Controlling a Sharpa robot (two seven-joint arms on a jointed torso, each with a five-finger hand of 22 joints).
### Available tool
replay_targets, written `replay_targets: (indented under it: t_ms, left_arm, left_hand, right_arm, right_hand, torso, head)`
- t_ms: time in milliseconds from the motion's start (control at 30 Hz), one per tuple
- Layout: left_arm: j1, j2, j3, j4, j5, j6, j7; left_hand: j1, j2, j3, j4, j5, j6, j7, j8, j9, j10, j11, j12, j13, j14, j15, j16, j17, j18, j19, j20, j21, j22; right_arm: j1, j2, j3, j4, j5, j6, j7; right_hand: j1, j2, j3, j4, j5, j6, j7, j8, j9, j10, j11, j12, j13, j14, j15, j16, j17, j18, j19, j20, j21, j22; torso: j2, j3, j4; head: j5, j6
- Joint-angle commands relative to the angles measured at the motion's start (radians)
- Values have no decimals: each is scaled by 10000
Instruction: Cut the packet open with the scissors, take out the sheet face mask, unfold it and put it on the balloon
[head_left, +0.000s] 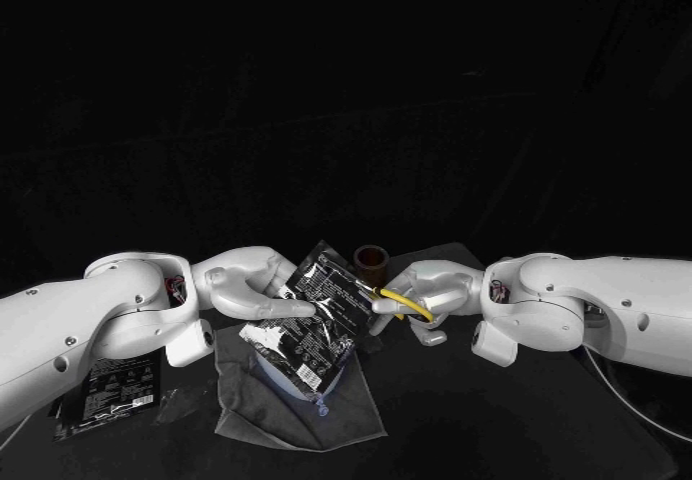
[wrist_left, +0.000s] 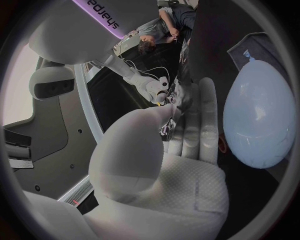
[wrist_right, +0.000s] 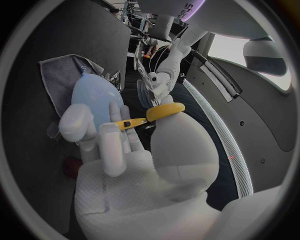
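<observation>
My left hand (head_left: 248, 284) pinches a black printed packet (head_left: 310, 312) and holds it upright and tilted above the table. My right hand (head_left: 427, 292) grips yellow-handled scissors (head_left: 404, 303), whose tip meets the packet's right edge. In the right wrist view a yellow scissor ring (wrist_right: 165, 110) sits round the thumb of that hand (wrist_right: 134, 165), and the packet (wrist_right: 144, 82) hangs beyond it. The pale blue balloon (wrist_left: 259, 115) lies on a grey cloth (head_left: 289, 415) under the packet, and the right wrist view shows the balloon (wrist_right: 94, 100) too. The left hand (wrist_left: 181, 150) has the packet's edge (wrist_left: 175, 107) at its fingertips.
A brown cylinder (head_left: 371, 261) stands behind the packet. A second black packet (head_left: 108, 395) lies flat at the front left, beside my left arm. The grey cloth reaches toward the table's front.
</observation>
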Motion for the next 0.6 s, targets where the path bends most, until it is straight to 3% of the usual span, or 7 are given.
replay_targets:
  t_ms: [33, 300, 400, 600]
  left_arm:
    - [-11, 28, -19, 26, 59, 477, -106]
    - [-11, 26, -20, -66, 440, 662, -235]
    - [-10, 23, -20, -105, 535, 709, -265]
    - [-10, 15, -21, -160, 671, 835, -358]
  left_hand:
    - [75, 29, 187, -163, 43, 68, 3, 67, 1141, 22, -39, 37, 16, 0, -46, 51, 22, 106, -6, -37, 52, 15]
    - [75, 34, 187, -160, 43, 68, 6, 64, 1145, 26, -36, 38, 19, 1, -46, 53, 29, 106, -7, -37, 55, 17]
    - [74, 38, 187, -157, 43, 67, 9, 63, 1147, 28, -34, 39, 21, 2, -45, 54, 31, 106, -7, -37, 56, 18]
    - [74, 43, 188, -155, 43, 67, 12, 62, 1149, 31, -32, 40, 24, 3, -45, 56, 35, 106, -7, -37, 58, 19]
  right_arm:
    - [24, 9, 46, -29, 225, -265, 330]
    - [24, 28, 52, -20, 120, -51, 237]
    - [25, 8, 52, -25, 73, 16, 210]
    - [31, -107, 53, -19, 12, 23, 251]
  right_hand:
    - [-66, -179, -32, 35, -31, -436, 287, -117, -65, -137, 21, -60, -65, 59, 92, -28, -20, 202, -89, 21, -107, 774]
    - [-36, -131, 18, 30, -32, -475, 291, -119, -115, -216, 42, -51, -131, 18, 113, -60, -103, 236, -188, 42, -287, 708]
    - [-2, -10, 62, 21, -36, -350, 281, -56, -127, -105, 22, 45, -146, 4, 105, -63, -121, 244, -206, 47, -315, 693]
    - [326, 467, 2, -27, -46, 537, 237, 310, -126, 790, -93, 616, -81, 140, 13, 113, 169, 136, 128, -20, 290, 892]
  torso:
    - [1, -5, -1]
    - [-4, -5, -7]
    - [0, -7, -10]
    - [-3, -4, 0]
  head:
    - [0, -2]
    - [53, -49]
    - [59, -64]
    - [69, -98]
